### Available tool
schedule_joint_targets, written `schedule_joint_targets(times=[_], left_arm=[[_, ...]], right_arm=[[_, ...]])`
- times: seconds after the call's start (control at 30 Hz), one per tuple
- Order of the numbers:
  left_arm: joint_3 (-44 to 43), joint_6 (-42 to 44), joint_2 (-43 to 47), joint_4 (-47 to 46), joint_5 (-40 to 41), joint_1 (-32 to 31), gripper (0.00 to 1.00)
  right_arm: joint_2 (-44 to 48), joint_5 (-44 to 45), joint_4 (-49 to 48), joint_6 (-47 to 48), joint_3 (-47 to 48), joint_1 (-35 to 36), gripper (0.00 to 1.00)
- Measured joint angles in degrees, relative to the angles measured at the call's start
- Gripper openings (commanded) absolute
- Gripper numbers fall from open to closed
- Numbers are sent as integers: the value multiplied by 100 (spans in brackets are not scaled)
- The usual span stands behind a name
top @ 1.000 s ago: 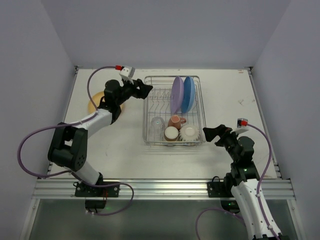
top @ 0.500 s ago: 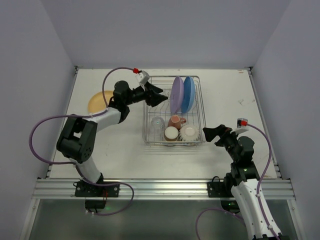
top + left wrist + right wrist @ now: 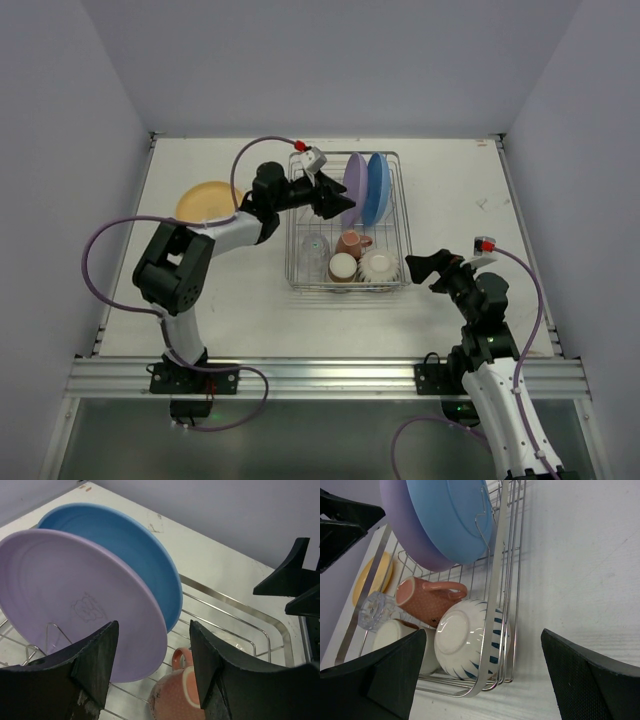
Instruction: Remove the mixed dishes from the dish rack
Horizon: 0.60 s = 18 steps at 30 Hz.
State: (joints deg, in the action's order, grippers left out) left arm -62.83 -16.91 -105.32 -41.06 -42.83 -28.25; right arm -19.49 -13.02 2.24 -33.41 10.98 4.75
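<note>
The silver wire dish rack point(image 3: 292, 250) stands mid-table. A purple plate point(image 3: 354, 190) and a blue plate point(image 3: 377, 188) stand upright in its far slots. A clear glass tumbler point(image 3: 315, 246), a reddish-brown mug, a cream and brown cup and a cream ribbed bowl point(image 3: 379, 265) lie in its near half. The yellow-orange plate point(image 3: 205, 201) lies flat on the table left of the rack. My left gripper point(image 3: 338, 200) is open and empty over the rack, just left of the purple plate point(image 3: 75, 600). My right gripper point(image 3: 420, 270) is open and empty beside the rack's near right corner, facing the bowl point(image 3: 465, 640).
The left arm's purple cable arcs over the table's left side. The table's back edge and grey walls lie close behind the rack. The rack's right rim point(image 3: 495, 590) stands between my right gripper and the bowl.
My left gripper has swung right, from near the yellow-orange plate to over the rack beside the purple plate. The right arm has not moved.
</note>
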Motion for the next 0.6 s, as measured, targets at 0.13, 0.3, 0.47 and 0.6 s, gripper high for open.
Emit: schedule_joint_targets(times=[0.13,0.3,0.47,0.6], left_arm=[[-173,0,-245,199,166,-61,62],[-334,0,-348,328,258,-107,59],[-450,0,-411,341,256,-186,56],[-555,4,-514,391,256,-264,46]], right_arm=[[2,0,-2,0,0,0,99],[2,0,-2,2,0,2,99],[0,0,-2,0,0,0,99],[0,0,-2,0,0,0,99]])
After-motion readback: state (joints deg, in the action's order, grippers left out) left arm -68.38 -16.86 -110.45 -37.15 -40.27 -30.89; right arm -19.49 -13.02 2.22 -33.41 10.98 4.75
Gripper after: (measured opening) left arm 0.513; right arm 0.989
